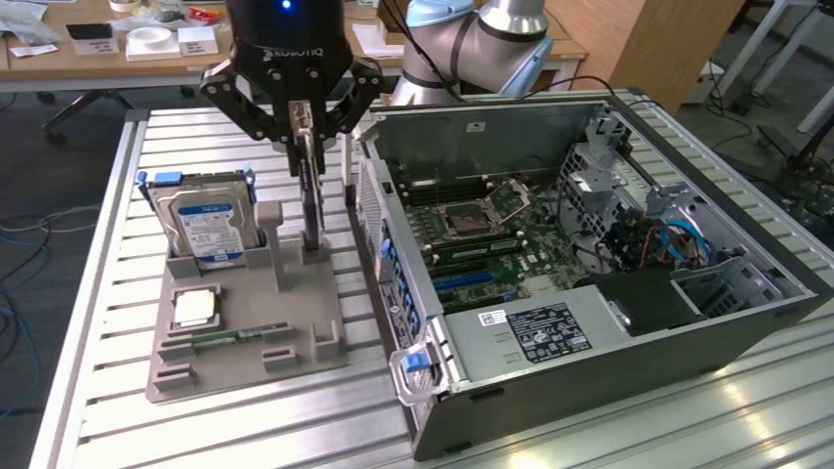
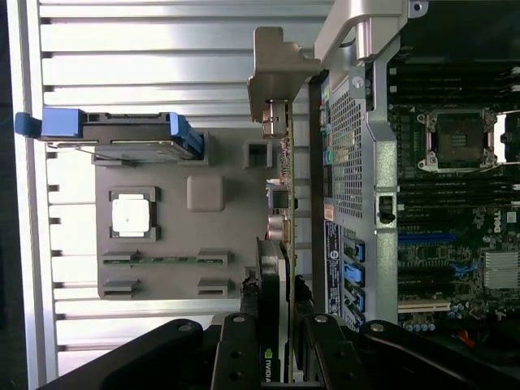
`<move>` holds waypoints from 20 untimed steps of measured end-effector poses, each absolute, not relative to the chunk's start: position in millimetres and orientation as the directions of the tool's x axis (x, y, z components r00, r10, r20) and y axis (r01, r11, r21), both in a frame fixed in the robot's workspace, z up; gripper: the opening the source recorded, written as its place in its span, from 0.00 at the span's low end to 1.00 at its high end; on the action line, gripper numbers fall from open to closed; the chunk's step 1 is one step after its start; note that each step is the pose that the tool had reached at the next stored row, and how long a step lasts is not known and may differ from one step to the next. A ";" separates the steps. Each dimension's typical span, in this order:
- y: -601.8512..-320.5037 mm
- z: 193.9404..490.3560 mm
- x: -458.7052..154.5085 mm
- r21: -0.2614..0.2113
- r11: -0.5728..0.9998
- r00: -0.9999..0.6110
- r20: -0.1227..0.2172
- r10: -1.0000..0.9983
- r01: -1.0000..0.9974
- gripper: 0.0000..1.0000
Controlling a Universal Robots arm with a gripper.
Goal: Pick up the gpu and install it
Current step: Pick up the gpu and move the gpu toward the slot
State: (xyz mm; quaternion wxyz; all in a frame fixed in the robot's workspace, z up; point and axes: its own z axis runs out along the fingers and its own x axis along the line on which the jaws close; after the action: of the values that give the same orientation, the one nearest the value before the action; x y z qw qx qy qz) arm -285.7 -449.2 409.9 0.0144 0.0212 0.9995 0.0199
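A robot arm (image 1: 485, 37) reaches down over a ribbed metal surface (image 1: 234, 430). Its jaws are closed on the top edge of the gpu (image 1: 311, 195), a thin dark card standing upright on its edge. The card's lower edge sits at a slot near the back of a gray holder (image 1: 248, 366); whether it is still seated in the slot cannot be told.

In the wrist view the gpu (image 2: 272, 276) is seen edge-on, running away from the camera to its pale metal end bracket, with a black finger (image 2: 237, 357) on either side of it.

Just beside the card, on the exterior view's left, a hard drive (image 1: 209, 220) with a blue-and-white label stands upright in the same holder. In front of it lie a square processor chip (image 1: 195, 308) and a narrow green memory stick (image 1: 241, 335).

On the exterior view's right, close beside the holder, an open computer case (image 1: 521, 381) lies on its side, showing its green motherboard (image 1: 509, 234) with an empty processor socket.
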 end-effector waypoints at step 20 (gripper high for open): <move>-449.1 410.0 -255.9 0.041 0.998 -0.999 -0.028 0.043 0.042 0.27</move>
State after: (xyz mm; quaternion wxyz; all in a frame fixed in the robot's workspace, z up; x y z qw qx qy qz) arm -255.9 -449.1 410.0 0.0145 0.0212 0.9995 0.0203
